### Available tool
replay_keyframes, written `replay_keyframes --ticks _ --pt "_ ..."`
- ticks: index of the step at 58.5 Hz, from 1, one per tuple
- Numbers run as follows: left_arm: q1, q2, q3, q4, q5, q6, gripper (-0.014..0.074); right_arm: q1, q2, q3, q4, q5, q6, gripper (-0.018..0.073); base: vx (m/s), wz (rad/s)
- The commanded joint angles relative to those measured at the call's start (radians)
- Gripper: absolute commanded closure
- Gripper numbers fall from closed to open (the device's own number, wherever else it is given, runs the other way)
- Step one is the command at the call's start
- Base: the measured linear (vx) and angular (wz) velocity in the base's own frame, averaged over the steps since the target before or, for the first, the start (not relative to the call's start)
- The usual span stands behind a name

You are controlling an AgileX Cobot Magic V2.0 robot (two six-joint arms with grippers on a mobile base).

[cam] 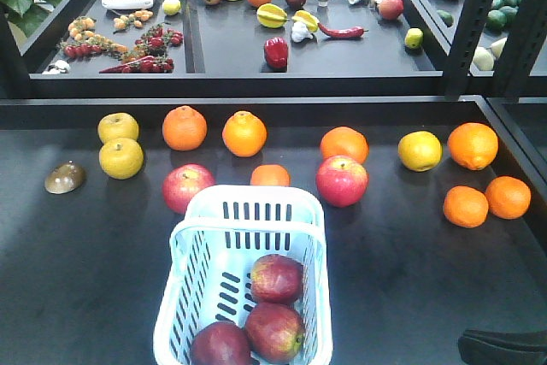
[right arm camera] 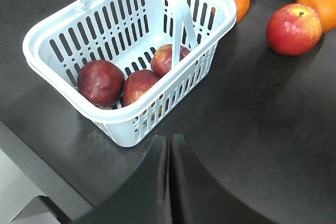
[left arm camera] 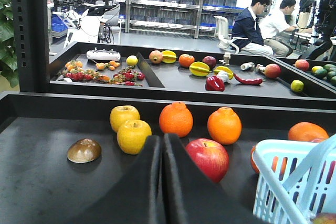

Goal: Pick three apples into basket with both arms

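Note:
Three dark maroon apples lie together in the pale blue basket [cam: 183, 273] at the table's near centre: one [cam: 276, 278] towards the back, one [cam: 275, 331] at the front, one [cam: 220, 344] front left. The right wrist view shows the same apples [right arm camera: 101, 82] [right arm camera: 139, 85] [right arm camera: 165, 59] inside the basket [right arm camera: 126, 115], its handle upright. My right gripper [right arm camera: 169, 138] is shut and empty, well to the right of the basket. Left of the basket [left arm camera: 294, 182], my left gripper [left arm camera: 161, 137] is shut and empty, low over the table. In the front view only a piece of the right arm [cam: 504, 348] shows.
Brighter red apples [cam: 187, 187] [cam: 342, 180] sit just behind the basket, among oranges [cam: 244, 133] [cam: 473, 145] and yellow fruit [cam: 120, 157]. A brown half-round object [cam: 65, 177] lies at the left. Raised black trays [cam: 192, 49] of produce stand behind. The table's near edge [right arm camera: 31, 156] is close.

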Motion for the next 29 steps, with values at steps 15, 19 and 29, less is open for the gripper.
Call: replay_keyframes --ticks 15,19,29 --pt "0.004 -0.014 -0.017 -0.002 -0.066 -0.01 0.0602 0.0 0.002 0.003 -0.008 -0.074 -0.005 0.0564 0.0 0.0" --pt "0.004 -0.014 -0.017 -0.002 -0.066 -0.01 0.0602 0.0 0.0 0.037 -0.008 -0.076 -0.005 0.0564 0.0 0.0" --pt "0.004 -0.014 -0.017 -0.002 -0.065 -0.01 0.0602 -0.005 -0.016 0.141 -0.005 -0.154 -0.005 0.0564 0.0 0.0"
